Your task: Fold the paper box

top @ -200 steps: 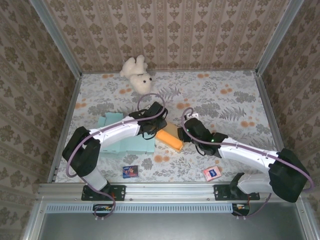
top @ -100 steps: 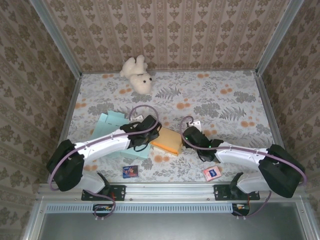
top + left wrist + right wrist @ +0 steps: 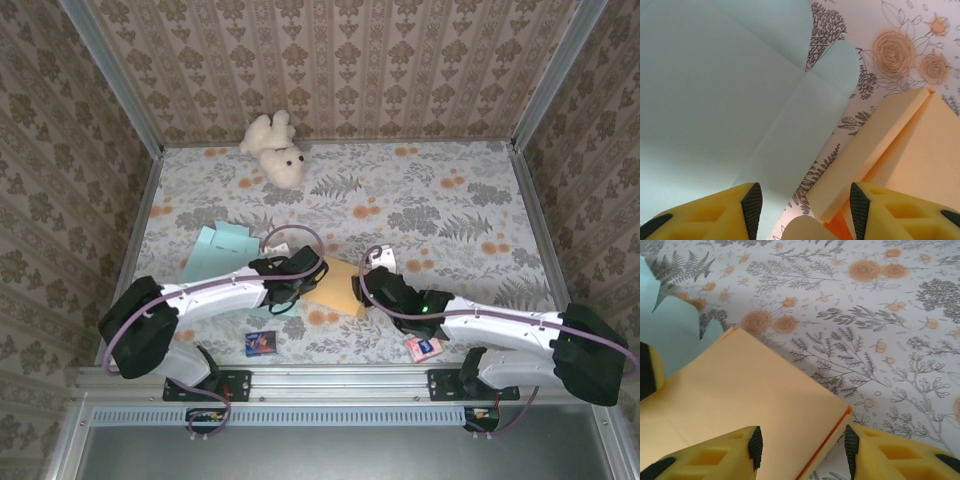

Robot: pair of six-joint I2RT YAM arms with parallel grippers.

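1. Arms: over the last second both have drawn back toward the near edge of the table (image 3: 450, 200) and now lie lower across it.
2. Pale blue sheet (image 3: 212, 252): it has shifted and turned slightly, and lies under and behind the left arm.
3. Paper box (image 3: 338, 288): it sits near the front middle of the table, between the two wrists. A second ago it stood as a raised orange tube; now it lies flat, pale face up. The body appears to be collapsed, so the fold is judged only partly done.
4. Left gripper (image 3: 805, 205): the jaws are parted and clamp nothing. The box's long edge lies under the right finger, and a small pale tab shows between the fingers.
5. Right gripper (image 3: 802, 447): the jaws are parted and straddle the box's orange-edged corner without pinching it.
6. Toy bear (image 3: 277, 150), blue card (image 3: 260, 343), pink card (image 3: 423, 346): unmoved.
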